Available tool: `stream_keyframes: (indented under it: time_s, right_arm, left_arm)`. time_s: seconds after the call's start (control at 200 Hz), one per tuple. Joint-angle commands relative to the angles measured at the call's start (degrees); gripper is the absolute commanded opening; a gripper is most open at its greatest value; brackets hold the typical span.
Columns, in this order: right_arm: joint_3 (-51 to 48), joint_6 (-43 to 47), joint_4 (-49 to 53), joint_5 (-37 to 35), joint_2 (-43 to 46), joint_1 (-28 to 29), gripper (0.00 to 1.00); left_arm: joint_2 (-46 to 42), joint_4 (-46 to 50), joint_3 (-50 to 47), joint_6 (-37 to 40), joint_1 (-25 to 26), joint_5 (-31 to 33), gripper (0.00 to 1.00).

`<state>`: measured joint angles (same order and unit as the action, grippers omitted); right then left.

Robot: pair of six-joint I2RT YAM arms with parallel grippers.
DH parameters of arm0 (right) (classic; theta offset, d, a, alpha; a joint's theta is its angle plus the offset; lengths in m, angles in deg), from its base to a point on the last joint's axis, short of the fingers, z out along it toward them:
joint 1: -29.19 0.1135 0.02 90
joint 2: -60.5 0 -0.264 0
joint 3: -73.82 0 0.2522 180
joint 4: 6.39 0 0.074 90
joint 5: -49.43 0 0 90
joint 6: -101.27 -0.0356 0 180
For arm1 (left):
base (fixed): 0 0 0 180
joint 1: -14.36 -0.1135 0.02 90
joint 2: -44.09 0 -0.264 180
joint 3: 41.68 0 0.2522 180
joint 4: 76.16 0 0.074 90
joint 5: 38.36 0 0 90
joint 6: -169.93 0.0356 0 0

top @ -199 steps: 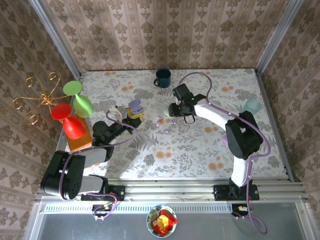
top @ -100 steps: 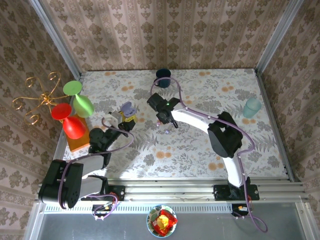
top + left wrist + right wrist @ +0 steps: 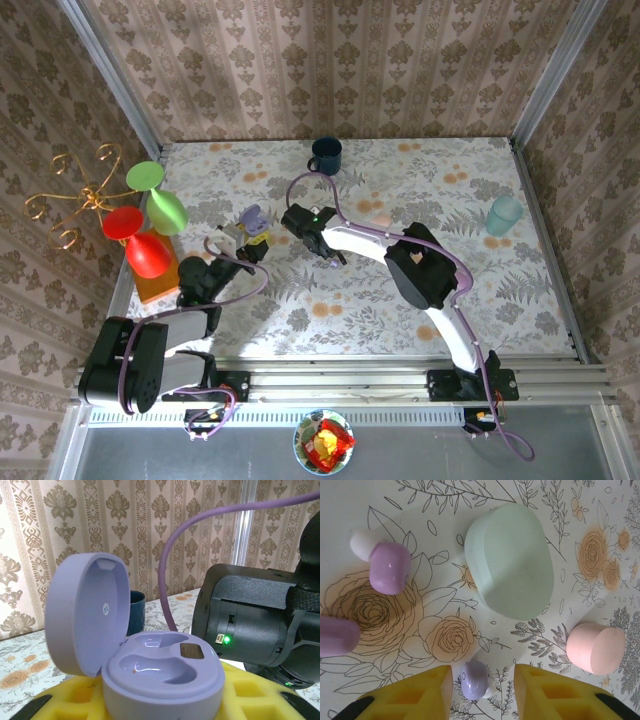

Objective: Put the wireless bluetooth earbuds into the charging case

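The lilac charging case (image 3: 162, 672) stands open with its lid up and both wells empty; my left gripper (image 3: 165, 702) is shut on it between yellow foam pads (image 3: 260, 690). From above, this case (image 3: 254, 220) is held left of centre. My right gripper (image 3: 482, 680) hangs open just above the cloth, and a lilac earbud (image 3: 474, 680) lies between its yellow fingers (image 3: 415, 692), nearer the left one. A pink-purple earbud (image 3: 389, 567) with a white tip lies further off, and another pinkish piece (image 3: 337, 636) is cut off by the left edge. From above, the right gripper (image 3: 328, 252) is close to the case.
A mint oval case (image 3: 512, 575) and a pink case (image 3: 596, 647) lie shut ahead of the right gripper. A blue mug (image 3: 326, 155) stands at the back, a teal cup (image 3: 506, 213) at the right. Coloured cone glasses (image 3: 150, 225) and a gold wire stand (image 3: 70, 200) crowd the left edge.
My right arm has lowered a little and now sits over the earbuds, close to the left gripper. The left gripper drew slightly left with the case.
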<state>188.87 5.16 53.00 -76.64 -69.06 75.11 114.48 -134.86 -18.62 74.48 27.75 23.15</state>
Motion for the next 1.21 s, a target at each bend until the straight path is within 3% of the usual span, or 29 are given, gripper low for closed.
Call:
stream_keyframes:
  time_s: [0.0,1.2]
  right_arm:
    - [1.7,0.1,2.5,-3.0,-1.4,0.2,0.38]
    - [-0.6,-1.9,3.4,-2.5,-3.6,0.9,0.26]
  left_arm:
    - [-0.2,-1.7,-0.7,1.5,-0.5,-0.2,0.36]
    - [0.0,-1.7,-0.3,1.0,-0.6,-1.9,0.36]
